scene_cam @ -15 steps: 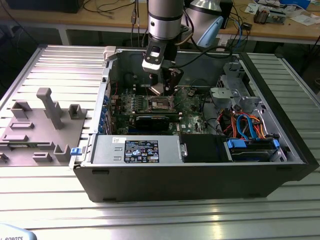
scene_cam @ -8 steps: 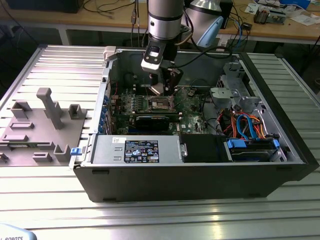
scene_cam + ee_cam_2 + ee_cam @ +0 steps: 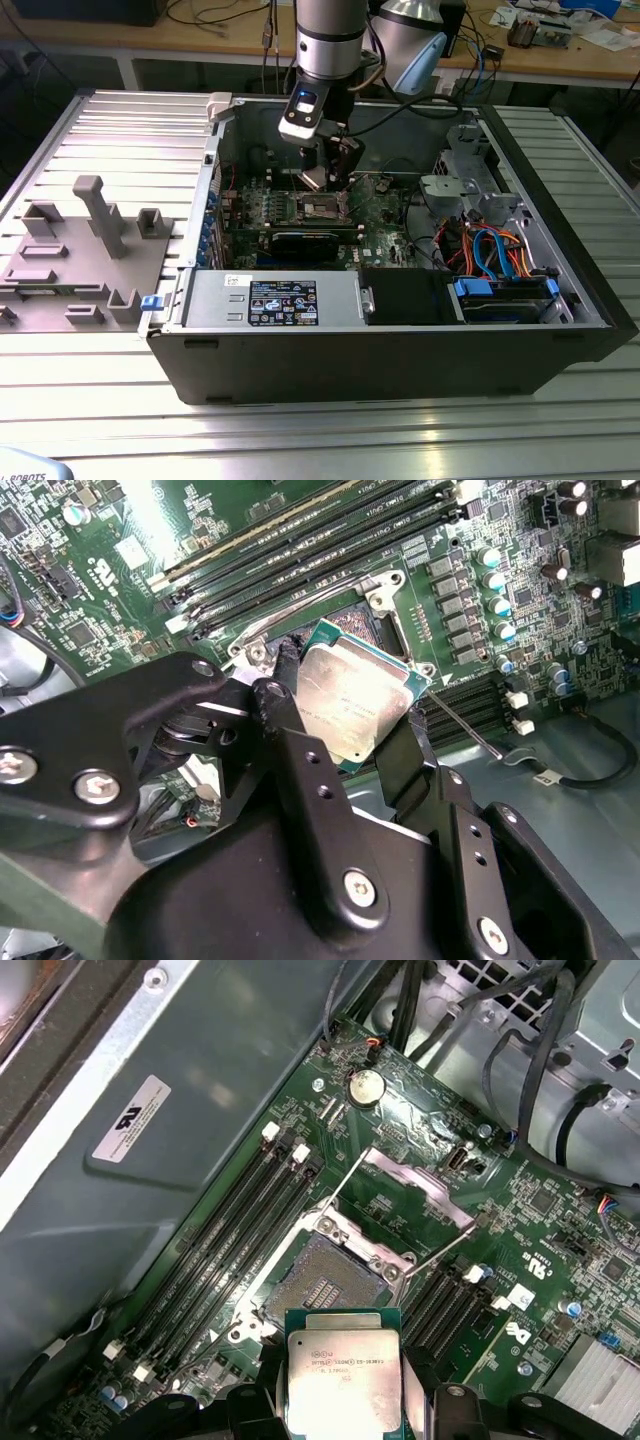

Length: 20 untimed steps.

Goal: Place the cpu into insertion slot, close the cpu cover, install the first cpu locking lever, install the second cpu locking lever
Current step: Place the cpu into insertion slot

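End effector (image 3: 350, 708): clenched on the cpu (image 3: 355, 695), 1 finger on each of 2 opposite edges.

Cpu: pale silvery face visible in both wrist views, held above the insertion slot (image 3: 325, 1282) and apart from it, not seated.

Insertion slot: uncovered, dark contact field exposed, set in the green motherboard (image 3: 545, 1200) between 2 banks of long black memory slots (image 3: 235, 1235).

Cpu cover (image 3: 418, 1188): raised open, clear of the slot.

Exterior view: arm lowered into the open computer case (image 3: 400, 350) on the ribbed metal desk (image 3: 320, 440), end effector near the middle of the board.
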Tool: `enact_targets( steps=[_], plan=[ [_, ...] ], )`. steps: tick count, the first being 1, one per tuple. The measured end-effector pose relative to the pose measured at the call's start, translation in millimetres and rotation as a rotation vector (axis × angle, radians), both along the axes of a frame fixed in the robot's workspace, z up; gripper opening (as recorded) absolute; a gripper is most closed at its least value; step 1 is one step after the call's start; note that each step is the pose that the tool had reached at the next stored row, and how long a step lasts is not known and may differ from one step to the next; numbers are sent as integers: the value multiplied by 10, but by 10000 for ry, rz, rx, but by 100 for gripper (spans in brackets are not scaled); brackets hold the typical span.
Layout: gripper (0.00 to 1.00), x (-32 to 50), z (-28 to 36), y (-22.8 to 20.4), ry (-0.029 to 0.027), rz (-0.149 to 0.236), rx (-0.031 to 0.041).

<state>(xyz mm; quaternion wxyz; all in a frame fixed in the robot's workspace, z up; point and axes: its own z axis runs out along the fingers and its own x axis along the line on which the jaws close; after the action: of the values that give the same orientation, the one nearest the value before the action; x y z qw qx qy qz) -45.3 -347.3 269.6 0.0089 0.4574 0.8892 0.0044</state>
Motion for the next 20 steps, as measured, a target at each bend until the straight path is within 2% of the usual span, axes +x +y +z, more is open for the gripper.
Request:
enact_targets(
  steps=[20],
  plan=[
    [55,0,0,0,0,-454,0]
  ],
)
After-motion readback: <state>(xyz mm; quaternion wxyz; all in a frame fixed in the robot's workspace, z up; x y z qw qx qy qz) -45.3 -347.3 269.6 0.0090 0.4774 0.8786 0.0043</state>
